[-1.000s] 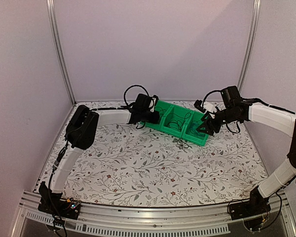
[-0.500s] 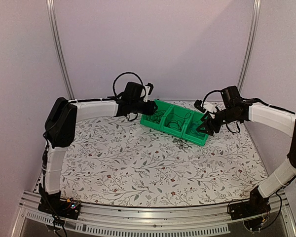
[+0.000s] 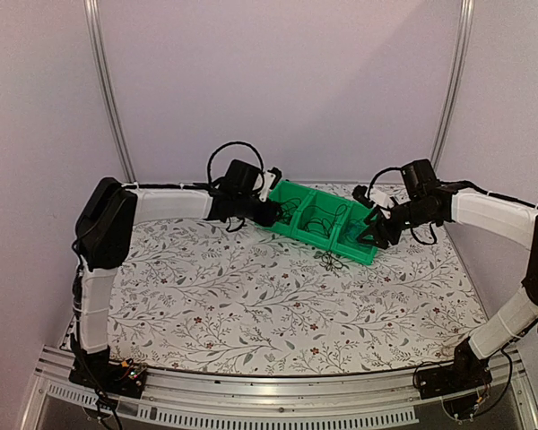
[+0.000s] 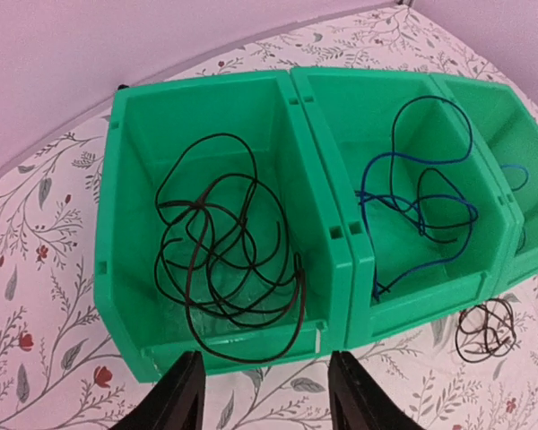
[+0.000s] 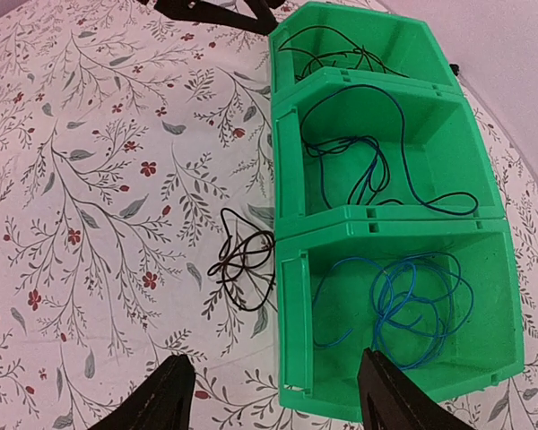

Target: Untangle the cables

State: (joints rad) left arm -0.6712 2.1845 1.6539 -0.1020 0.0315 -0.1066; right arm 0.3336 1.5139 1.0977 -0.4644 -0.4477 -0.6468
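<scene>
Left wrist view shows us thin black wire loops [image 4: 226, 253] in the left green plastic bin [image 4: 117, 224], blue wire loops [image 4: 421, 202] in the next, and a small black tangle [image 4: 486, 330] on the floral cloth [image 4: 36, 296] nearby. The left gripper [image 4: 262, 367] and right gripper [image 5: 273, 381] gape empty. We judge the wires light and springy; pinch where strands cross.

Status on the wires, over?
Left gripper, right gripper open. Black cable, navy cable, blue cable in separate green bins. Fourth cable loose on table beside them.

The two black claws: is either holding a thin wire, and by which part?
Nothing is held: the left gripper and right gripper both hang open and empty by the green plastic bins.
</scene>
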